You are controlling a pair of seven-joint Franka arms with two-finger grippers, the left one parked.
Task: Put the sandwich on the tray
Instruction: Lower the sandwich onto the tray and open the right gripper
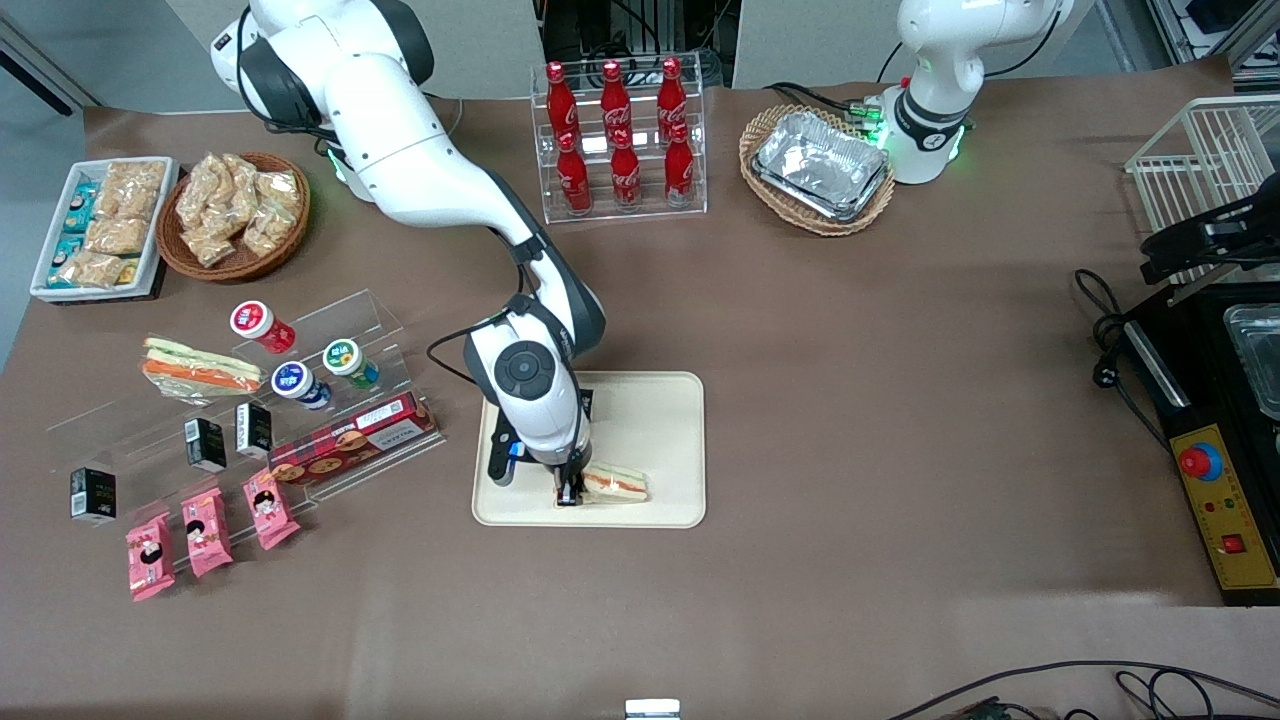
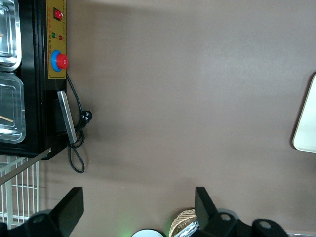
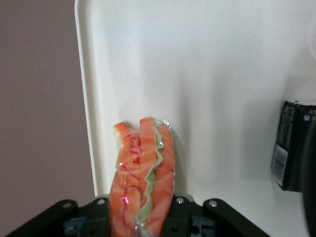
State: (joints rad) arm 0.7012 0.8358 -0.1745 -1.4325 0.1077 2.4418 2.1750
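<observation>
gripper (image 1: 570, 492) clamped on sandwich (image 1: 615, 485) | sandwich between its fingers, low over tray (image 1: 660, 420)

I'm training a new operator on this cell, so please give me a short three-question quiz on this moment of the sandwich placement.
1. True or false: the clear-wrapped sandwich with pale bread and red and green filling is over the large flat cream-beige plastic tray.
2. What is the working arm's two-finger gripper doing? A) hanging open above the red bottles B) closed on the sandwich, at the tray edge nearer the front camera C) resting on the brown table off the tray
3. Fill in: the small black carton seen from the right wrist camera lies on the ____.

Key: 1 true; 2 B; 3 tray.
</observation>
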